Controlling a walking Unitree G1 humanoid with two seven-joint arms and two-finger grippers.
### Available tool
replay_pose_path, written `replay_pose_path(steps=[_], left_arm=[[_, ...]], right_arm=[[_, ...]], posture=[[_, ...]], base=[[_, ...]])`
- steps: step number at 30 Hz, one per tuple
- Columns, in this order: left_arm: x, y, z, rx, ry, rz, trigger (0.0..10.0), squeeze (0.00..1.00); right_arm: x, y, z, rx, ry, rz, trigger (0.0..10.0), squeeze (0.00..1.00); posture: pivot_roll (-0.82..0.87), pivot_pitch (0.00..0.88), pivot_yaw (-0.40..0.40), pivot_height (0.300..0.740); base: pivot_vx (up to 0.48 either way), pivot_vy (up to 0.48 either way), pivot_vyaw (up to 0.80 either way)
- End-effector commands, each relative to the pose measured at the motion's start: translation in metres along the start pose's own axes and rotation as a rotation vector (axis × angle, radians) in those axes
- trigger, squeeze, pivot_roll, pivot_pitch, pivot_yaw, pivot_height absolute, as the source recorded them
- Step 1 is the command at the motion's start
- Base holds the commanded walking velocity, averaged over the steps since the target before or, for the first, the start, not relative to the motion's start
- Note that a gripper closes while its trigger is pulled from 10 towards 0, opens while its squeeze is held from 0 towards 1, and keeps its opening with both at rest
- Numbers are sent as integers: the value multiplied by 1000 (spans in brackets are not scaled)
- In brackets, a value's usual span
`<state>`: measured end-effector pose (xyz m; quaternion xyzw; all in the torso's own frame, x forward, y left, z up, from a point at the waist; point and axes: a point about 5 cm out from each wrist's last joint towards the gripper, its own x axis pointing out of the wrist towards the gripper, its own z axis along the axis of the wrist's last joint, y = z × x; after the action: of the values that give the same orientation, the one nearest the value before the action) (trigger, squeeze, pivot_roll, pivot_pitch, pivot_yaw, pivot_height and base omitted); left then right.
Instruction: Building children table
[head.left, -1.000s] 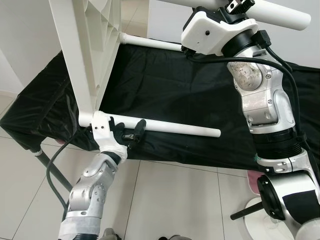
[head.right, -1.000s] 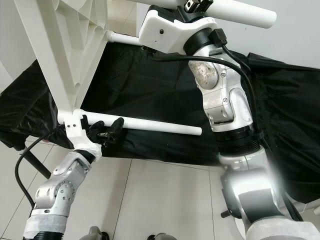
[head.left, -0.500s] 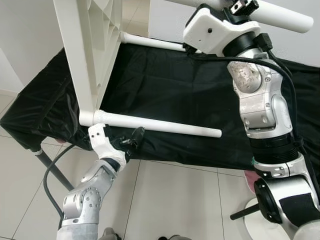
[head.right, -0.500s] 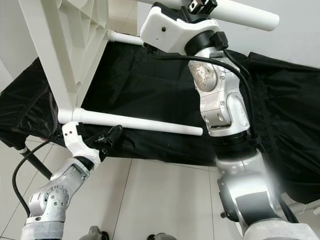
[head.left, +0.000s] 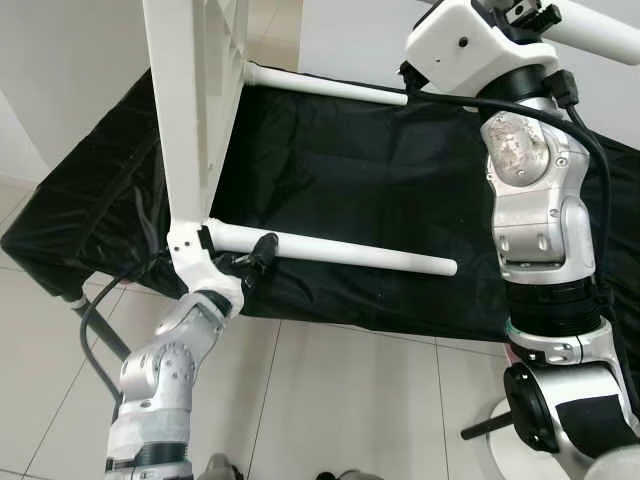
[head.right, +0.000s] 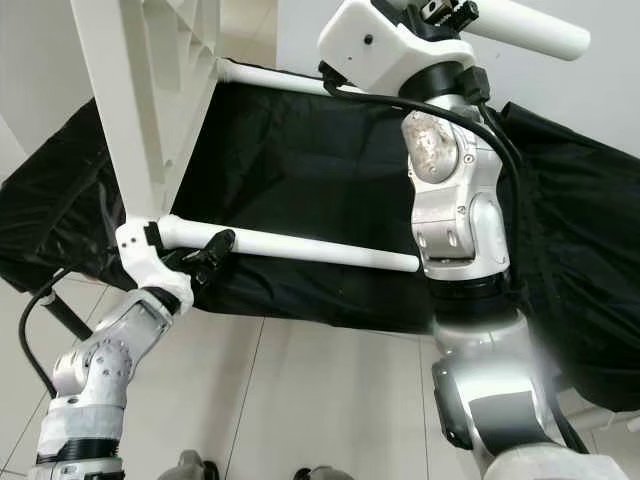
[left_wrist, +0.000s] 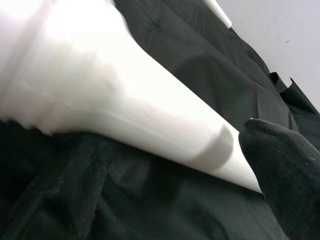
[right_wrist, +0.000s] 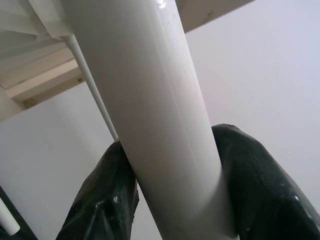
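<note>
I see the white tabletop (head.left: 195, 110) of the children's table standing on edge, tilted, above the left end of a black cloth-covered worktop (head.left: 360, 180). Its ribbed underside faces the right arm.

Three white legs project sideways from the tabletop:
- The near leg (head.left: 340, 252) leaves the lower near corner of the tabletop and runs along the front edge of the worktop, ending free past the middle.
- The far leg (head.left: 325, 85) runs along the back edge of the worktop.
- The top leg (head.right: 525, 28) runs high across the upper right of the head views.

Left gripper (head.left: 240, 262): it sits at the root of the near leg, just beside the tabletop corner, over the front left part of the worktop. One black finger (left_wrist: 282, 170) lies across the upper side of the leg in the left wrist view. I cannot tell how far the fingers are spread or whether they clamp the leg.

Right gripper (right_wrist: 172, 195): it is raised high above the back right part of the worktop. In the right wrist view both black fingers (right_wrist: 102, 200) press against opposite sides of the top leg, so the gripper is closed around it.

The floor below the worktop front edge is pale tile (head.left: 350, 400).
</note>
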<state>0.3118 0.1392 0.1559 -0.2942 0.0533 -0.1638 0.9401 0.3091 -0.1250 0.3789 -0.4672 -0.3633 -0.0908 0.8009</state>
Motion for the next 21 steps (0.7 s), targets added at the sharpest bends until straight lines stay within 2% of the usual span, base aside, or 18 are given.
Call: replay_pose_path(steps=[1, 2, 4, 5, 7, 9, 10, 14, 17, 18, 21], left_arm=[[3, 0, 1, -4, 5, 6, 10000, 0], [3, 0, 1, -4, 5, 6, 10000, 0], [3, -7, -14, -30, 76, -14, 10000, 0], [3, -7, -14, -30, 76, -14, 10000, 0], [3, -12, -32, -22, 156, -11, 10000, 0], [5, -15, -37, -30, 176, -15, 10000, 0], [10, -21, -38, -32, 169, -16, 10000, 0], [17, -24, -33, -33, 139, -7, 10000, 0], [30, -18, -15, -19, 22, 113, 10000, 0], [33, -15, -5, -31, -40, 161, 7490, 0], [34, -14, -3, -37, -55, 171, 7490, 0]], right_arm=[[-4, -25, -16, 138, 101, -171, 0, 0], [-4, -25, -16, 138, 101, -171, 0, 0], [-6, -34, -18, 157, 132, -223, 0, 0], [-6, -34, -18, 157, 132, -223, 0, 0], [-7, -34, -16, 164, 126, -228, 0, 0], [-7, -33, -13, 168, 118, -225, 0, 0], [-6, -32, -10, 180, 108, -221, 0, 0], [-5, -31, -8, 190, 106, -219, 0, 0], [-4, -30, -5, 197, 103, -221, 0, 0], [-4, -30, -4, 207, 104, -223, 0, 0], [-4, -30, -4, 211, 104, -223, 0, 0]], posture=[[-1, 126, -35, 740], [-1, 126, -35, 740], [-15, 132, -22, 740], [-15, 132, -22, 740], [-17, 138, -21, 740], [-19, 139, -19, 740], [-19, 139, -20, 740], [-19, 139, -20, 740], [-21, 137, -20, 740], [-22, 137, -19, 740], [-26, 137, -18, 740]], base=[[0, 0, 0], [0, 0, 0], [0, 0, 0], [0, 0, 0], [0, 0, 0], [0, 0, 0], [0, 0, 0], [0, 0, 0], [0, 0, 0], [0, 0, 0], [0, 0, 0]])
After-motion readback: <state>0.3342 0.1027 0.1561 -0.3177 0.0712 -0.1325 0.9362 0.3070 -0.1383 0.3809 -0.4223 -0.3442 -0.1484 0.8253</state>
